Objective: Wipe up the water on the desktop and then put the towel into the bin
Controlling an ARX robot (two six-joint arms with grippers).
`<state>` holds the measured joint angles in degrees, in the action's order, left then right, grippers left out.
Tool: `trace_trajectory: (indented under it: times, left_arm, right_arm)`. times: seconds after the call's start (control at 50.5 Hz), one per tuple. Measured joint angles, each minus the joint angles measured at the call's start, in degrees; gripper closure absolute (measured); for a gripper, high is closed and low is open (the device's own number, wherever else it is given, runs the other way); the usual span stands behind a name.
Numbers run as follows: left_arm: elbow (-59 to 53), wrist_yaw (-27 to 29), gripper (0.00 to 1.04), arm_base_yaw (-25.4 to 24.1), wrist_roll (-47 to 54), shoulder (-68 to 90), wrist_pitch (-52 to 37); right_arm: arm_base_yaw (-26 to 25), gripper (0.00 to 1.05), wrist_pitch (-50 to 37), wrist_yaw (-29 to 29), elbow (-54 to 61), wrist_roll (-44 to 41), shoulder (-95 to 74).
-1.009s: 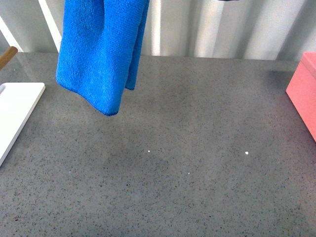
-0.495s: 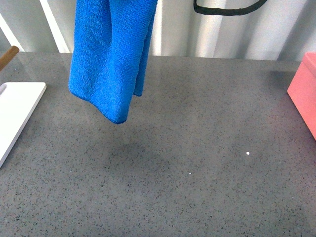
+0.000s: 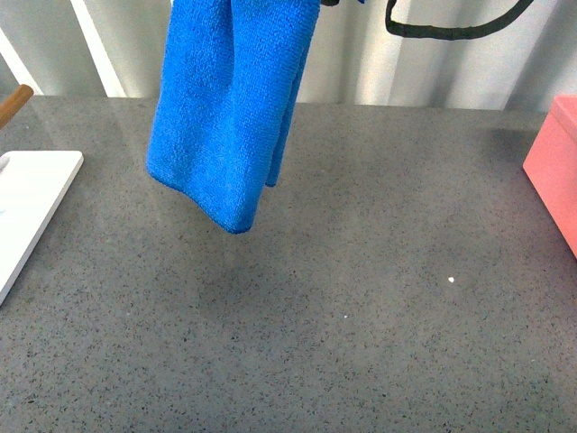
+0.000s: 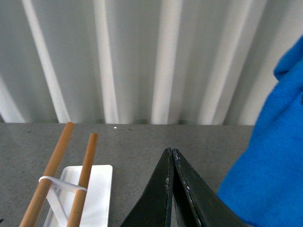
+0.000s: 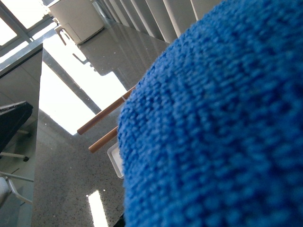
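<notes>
Beside the white board (image 3: 32,203), my left jaws are pressed together on nothing and point toward the back wall. The towel (image 3: 230,117) has drifted rightward over the last second, away from the board. It hangs limp, with its lowest corner clear of the surface (image 3: 379,343). I judge the wiping and the carry toward the pink bin (image 3: 554,171) at far right not yet begun. My right jaws are hidden behind blue pile, so I cannot tell their state. The towel hangs from above, out of frame.
</notes>
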<state>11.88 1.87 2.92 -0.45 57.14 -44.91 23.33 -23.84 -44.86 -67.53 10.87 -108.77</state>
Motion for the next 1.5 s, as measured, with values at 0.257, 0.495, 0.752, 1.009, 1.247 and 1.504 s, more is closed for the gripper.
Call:
trace_trajectory:
  times: [0.257, 0.495, 0.752, 1.009, 1.247, 1.504]
  left_arm:
    - [-5.35, -1.68, 1.01, -2.80, 0.02, -8.87, 3.69]
    - [-8.59, -1.84, 1.01, -2.80, 0.02, -18.14, 9.68]
    - [-10.58, -1.86, 1.01, -2.80, 0.04, -23.58, 12.09]
    - [-10.60, -1.86, 1.01, -2.80, 0.04, -32.44, 20.26]
    - [-10.60, -1.86, 1.01, -2.80, 0.04, -37.79, 25.38]
    - [-10.60, -1.86, 1.01, -2.80, 0.04, -42.71, 30.25]
  right_arm:
    - [-0.11, 0.97, 0.72, -0.20, 0.00, -0.39, 1.31]
    - [-0.09, 0.97, 2.08, 0.39, 0.00, -1.14, 1.64]
    - [0.04, 0.97, 3.02, 0.92, 0.00, -2.12, 1.73]
    - [0.11, 0.97, 3.37, 1.09, 0.00, -2.51, 1.86]
    - [0.17, 0.97, 3.50, 1.51, 0.00, -2.73, 2.12]
    - [0.24, 0.97, 3.56, 1.79, 0.00, -2.99, 2.71]
